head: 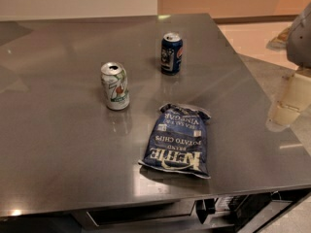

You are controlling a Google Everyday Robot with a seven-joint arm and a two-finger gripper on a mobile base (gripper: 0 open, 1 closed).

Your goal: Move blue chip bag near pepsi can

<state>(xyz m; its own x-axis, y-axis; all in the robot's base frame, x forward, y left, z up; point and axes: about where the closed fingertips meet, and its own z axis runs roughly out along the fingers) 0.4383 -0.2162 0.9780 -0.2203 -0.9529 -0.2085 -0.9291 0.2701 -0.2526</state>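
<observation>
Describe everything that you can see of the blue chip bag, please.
The blue chip bag is dark navy, crinkly and glossy like foil, with white "Kettle Brand Potato Chips" lettering that reads upside down here. It looks closed and lies flat on the grey metal table, near its front edge, one short end toward the pepsi can. Only the table touches it; the gripper is apart, at the view's right edge.

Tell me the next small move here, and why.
Probably bring the pincer, which hangs at the far right side of the table, over the blue chip bag: the bag lies flat, ungrasped, well apart from the pepsi can.
</observation>
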